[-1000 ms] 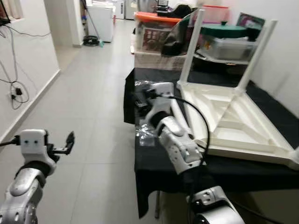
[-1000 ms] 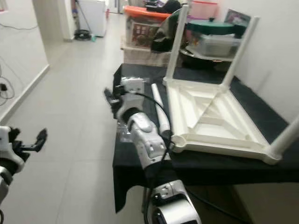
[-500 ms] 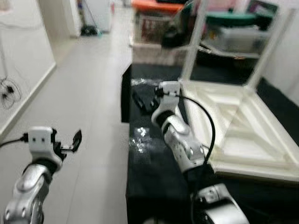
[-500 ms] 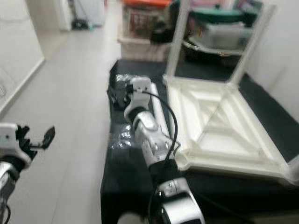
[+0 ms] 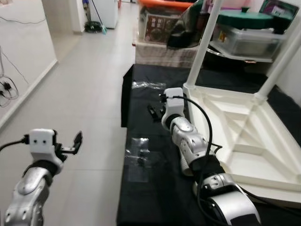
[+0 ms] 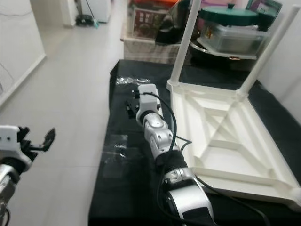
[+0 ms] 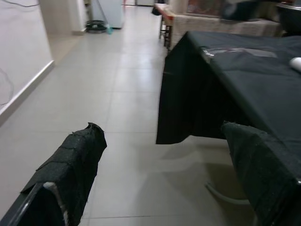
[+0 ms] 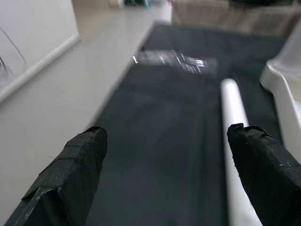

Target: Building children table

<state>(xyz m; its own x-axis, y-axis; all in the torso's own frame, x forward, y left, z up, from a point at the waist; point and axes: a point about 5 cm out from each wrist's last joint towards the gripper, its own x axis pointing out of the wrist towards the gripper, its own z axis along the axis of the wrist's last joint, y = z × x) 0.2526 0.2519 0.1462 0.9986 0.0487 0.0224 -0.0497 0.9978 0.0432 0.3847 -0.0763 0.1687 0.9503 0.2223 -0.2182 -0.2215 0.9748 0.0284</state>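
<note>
White table [image 5: 244,136] upside down, loose leg [image 8: 233,122] beside

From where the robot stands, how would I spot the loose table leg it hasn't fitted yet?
Find the black-draped table with the white children's table lying upside down on it. The loose leg lies flat on the cloth beside that frame's left edge, ahead of the right gripper. Unlike the fitted legs standing upright, it lies down.

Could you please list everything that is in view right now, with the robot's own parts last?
table top: one, white, upside down on the cloth, two legs up
loose leg: one, white, lying on the cloth beside the table top
clear tape: two patches, on the cloth, one near, one far
cloth: one, black, over the bench
storage boxes: several, behind the bench
right gripper: open, above the cloth
left gripper: open, above the floor
</note>
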